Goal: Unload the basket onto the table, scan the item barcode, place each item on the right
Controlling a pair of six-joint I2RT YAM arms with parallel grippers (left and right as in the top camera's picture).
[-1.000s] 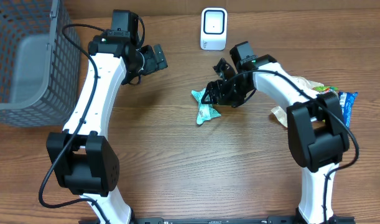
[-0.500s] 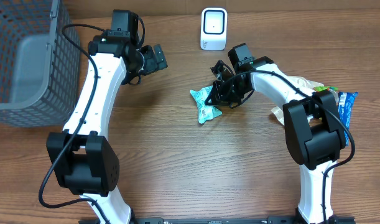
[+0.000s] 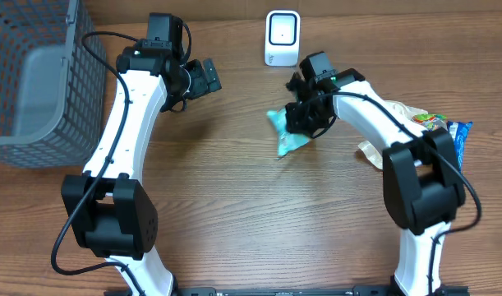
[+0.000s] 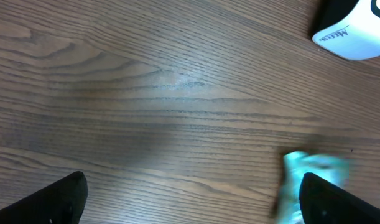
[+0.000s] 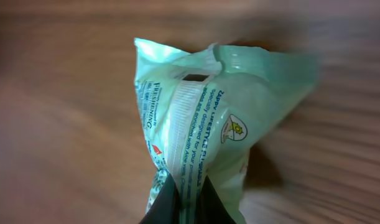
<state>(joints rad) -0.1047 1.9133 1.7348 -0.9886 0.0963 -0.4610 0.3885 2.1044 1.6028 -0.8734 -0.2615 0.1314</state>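
The right tool (image 3: 303, 117) is gripping the pale green sachet (image 3: 287, 138) over the worktop (image 3: 234, 205), at six o'clock from the white scanner (image 3: 283, 38); the left tool (image 3: 209, 76) is hanging released, jaws wide.

From where I stand, the bare table (image 3: 267, 230) across the lower middle of the overhead frame lies open, bounded by the left arm (image 3: 123, 131) and the right arm (image 3: 374, 115). The grey mesh basket (image 3: 29, 90) walls off the upper left corner. The white scanner (image 3: 282, 38) stands at top centre, and open wood runs between it and the wide-spread left gripper (image 3: 203, 77). Just below the scanner, the right gripper (image 3: 298, 123), clamped on the green packet (image 3: 285, 144), blocks that approach. A heap of packets (image 3: 427, 121) crowds the right edge.
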